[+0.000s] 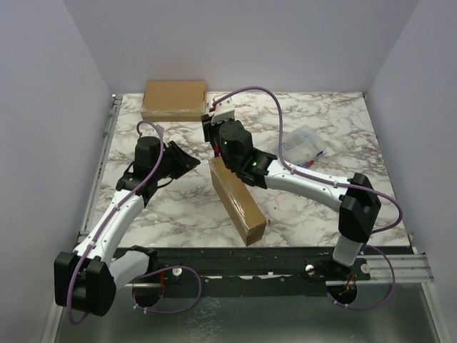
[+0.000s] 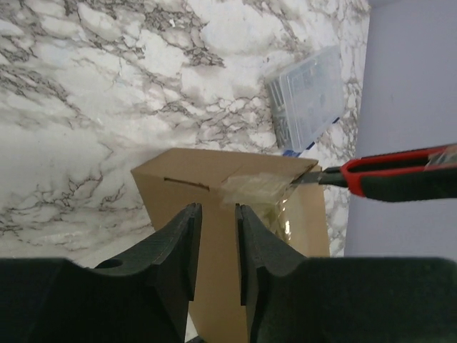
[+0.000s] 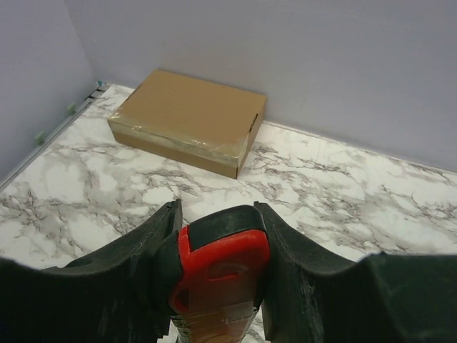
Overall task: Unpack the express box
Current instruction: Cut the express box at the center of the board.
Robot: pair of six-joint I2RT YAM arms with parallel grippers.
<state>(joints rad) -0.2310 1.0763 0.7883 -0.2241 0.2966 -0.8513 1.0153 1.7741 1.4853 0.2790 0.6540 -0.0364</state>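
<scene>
The express box is a long brown carton lying mid-table, and its far end is sealed with clear tape. My right gripper is shut on a red and black utility knife. The knife's blade reaches in from the right and touches the taped corner of the box. My left gripper hovers just left of that end. Its jaws stand a narrow gap apart with nothing between them. In the top view the left gripper is beside the box and the right gripper is above its far end.
A second brown taped box lies against the back wall at the left and also shows in the right wrist view. A clear plastic pack lies at the right. Grey walls close in the marble table.
</scene>
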